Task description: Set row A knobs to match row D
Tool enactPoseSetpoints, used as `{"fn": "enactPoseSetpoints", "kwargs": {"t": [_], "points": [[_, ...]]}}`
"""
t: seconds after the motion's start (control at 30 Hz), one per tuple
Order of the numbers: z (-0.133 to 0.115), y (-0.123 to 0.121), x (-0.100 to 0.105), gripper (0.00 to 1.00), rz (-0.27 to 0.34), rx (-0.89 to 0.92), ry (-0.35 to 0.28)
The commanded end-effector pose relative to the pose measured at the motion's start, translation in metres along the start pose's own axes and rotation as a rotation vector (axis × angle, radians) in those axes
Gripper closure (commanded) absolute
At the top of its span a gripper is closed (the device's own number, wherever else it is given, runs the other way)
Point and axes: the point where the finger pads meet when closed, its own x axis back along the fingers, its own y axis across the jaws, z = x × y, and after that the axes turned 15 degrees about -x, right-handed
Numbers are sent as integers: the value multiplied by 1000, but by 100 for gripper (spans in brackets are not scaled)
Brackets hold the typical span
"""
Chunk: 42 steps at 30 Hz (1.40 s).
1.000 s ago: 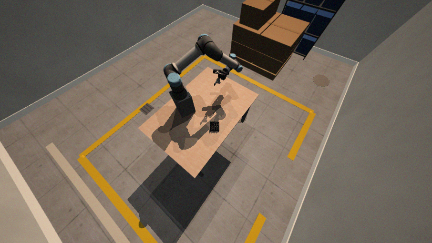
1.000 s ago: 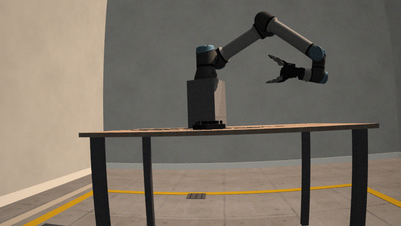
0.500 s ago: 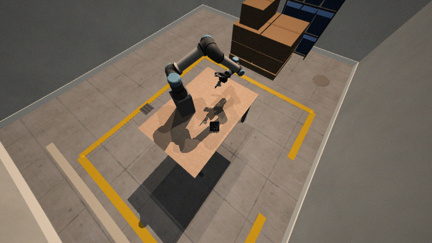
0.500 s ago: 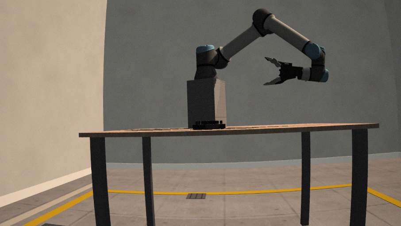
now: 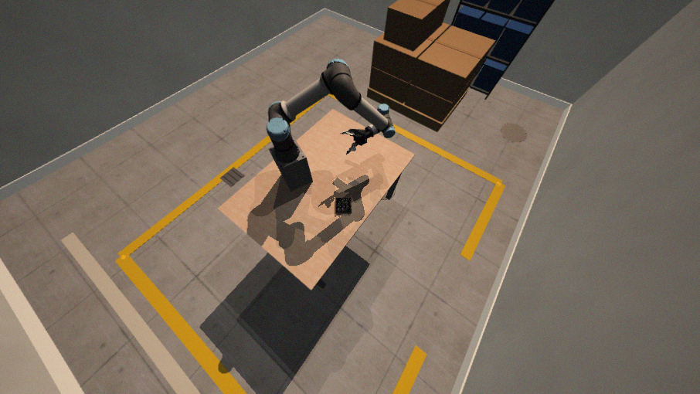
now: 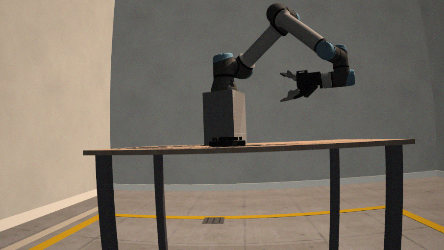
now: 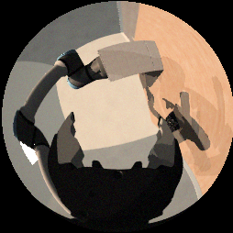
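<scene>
On wooden table top, found small black rigid knob box, knobs judged stiff, needing pinch across the cap; noted two-jaw gripper wide, empty, well above.

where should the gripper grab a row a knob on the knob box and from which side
Judging by its pose, from straight above: the knob box lies flat on the table, knobs facing up. Straddle one knob's sides with the open fingers, then twist. The knobs are too small here to tell row A or their marks.

Small black knob box lies flat on table.
</scene>
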Motion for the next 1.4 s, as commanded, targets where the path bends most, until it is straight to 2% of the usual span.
{"fn": "enactPoseSetpoints", "kwargs": {"t": [0.0,0.17,0.23,0.3,0.73,0.8,0.87,1.27,1.37], "points": [[-7,21,-14,0,-9,-98,122],[-14,41,-27,0,-9,-191,236],[-14,41,-27,0,-9,-191,236],[-18,54,-35,0,-10,-254,314],[-34,104,-68,0,-10,-490,601],[-34,104,-68,0,-10,-490,601],[-38,117,-77,0,-10,-550,675],[-52,162,-107,0,-10,-762,933],[-52,164,-108,0,-10,-773,947]]}}
